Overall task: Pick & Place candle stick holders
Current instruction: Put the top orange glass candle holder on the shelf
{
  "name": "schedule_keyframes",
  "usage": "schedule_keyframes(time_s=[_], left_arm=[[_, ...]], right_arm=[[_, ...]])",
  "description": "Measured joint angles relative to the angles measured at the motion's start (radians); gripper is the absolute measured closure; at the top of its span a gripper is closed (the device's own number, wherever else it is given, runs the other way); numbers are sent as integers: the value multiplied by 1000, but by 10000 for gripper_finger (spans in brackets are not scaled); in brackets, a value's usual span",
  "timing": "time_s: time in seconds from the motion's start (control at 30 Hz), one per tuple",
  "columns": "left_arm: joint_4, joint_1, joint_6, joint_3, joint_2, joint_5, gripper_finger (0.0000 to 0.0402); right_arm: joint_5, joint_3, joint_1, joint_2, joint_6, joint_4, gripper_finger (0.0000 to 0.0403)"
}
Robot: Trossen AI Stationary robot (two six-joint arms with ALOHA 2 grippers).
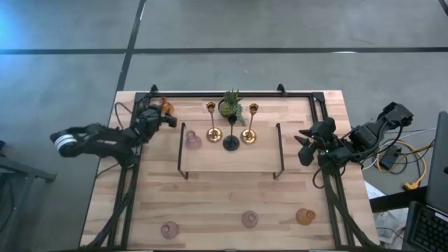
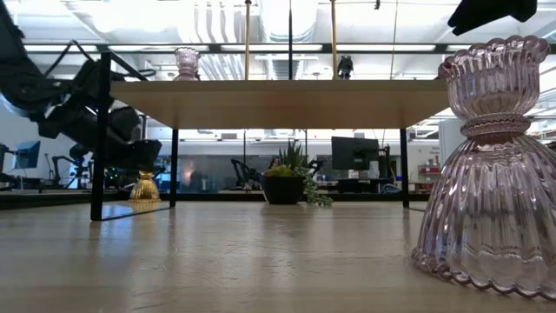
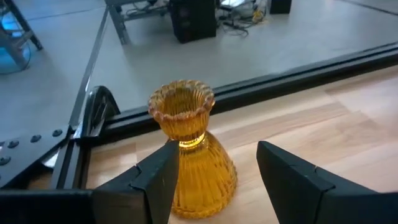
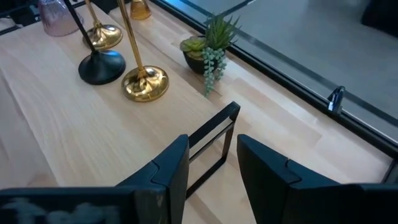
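An amber glass candle stick holder (image 3: 189, 155) stands on its base at the table's far left corner (image 1: 166, 106). My left gripper (image 3: 217, 168) is open and reaches level, one finger on each side of the holder's lower body. Whether either finger touches it I cannot tell. On the raised shelf (image 1: 231, 157) stand two gold holders (image 1: 213, 131) (image 1: 249, 134), a black one (image 1: 231, 142) and a pink glass one (image 1: 192, 140). My right gripper (image 4: 211, 165) is open and holds nothing. It hangs raised over the table's right side (image 1: 306, 143).
A small potted plant (image 1: 231, 105) stands at the back, behind the shelf. Near the front edge stand two pink glass holders (image 1: 169, 228) (image 1: 250, 219) and an amber one (image 1: 304, 216). A black rail (image 1: 231, 94) runs along the far edge.
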Motion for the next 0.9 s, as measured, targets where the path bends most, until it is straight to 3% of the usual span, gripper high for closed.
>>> schedule_keyframes(time_s=[0.37, 0.9], left_arm=[[61, 8, -73, 34, 137, -70, 183], [93, 2, -248, 70, 194, -173, 184]], right_arm=[[-7, 0, -1, 0, -16, -1, 271], [-1, 0, 0, 0, -22, -1, 271]])
